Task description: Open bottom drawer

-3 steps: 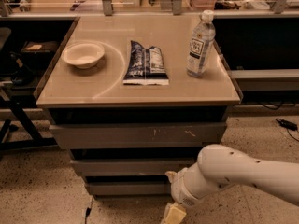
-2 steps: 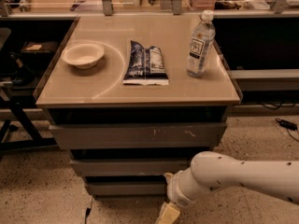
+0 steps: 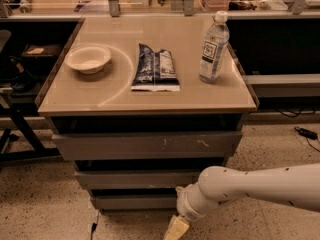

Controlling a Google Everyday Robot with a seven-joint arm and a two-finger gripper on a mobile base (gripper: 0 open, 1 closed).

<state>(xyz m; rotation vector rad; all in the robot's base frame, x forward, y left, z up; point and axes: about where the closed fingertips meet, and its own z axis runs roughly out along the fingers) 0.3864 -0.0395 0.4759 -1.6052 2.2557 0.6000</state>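
Note:
The bottom drawer is the lowest and narrowest plain grey front of three, just above the floor. Its front looks closed, set back under the middle drawer. The top drawer is widest and has white scratches. My white arm comes in from the right, its wrist in front of the bottom drawer's right end. My gripper hangs down at the frame's lower edge, just below and in front of that drawer's right part, with only one fingertip cut off by the frame.
On the cabinet top stand a white bowl, a dark snack bag and a clear water bottle. A dark desk frame stands at left. A cable lies on the speckled floor at right.
My arm and gripper have shifted a little to the left and slightly lower along the bottom drawer's front. The drawers have not moved.

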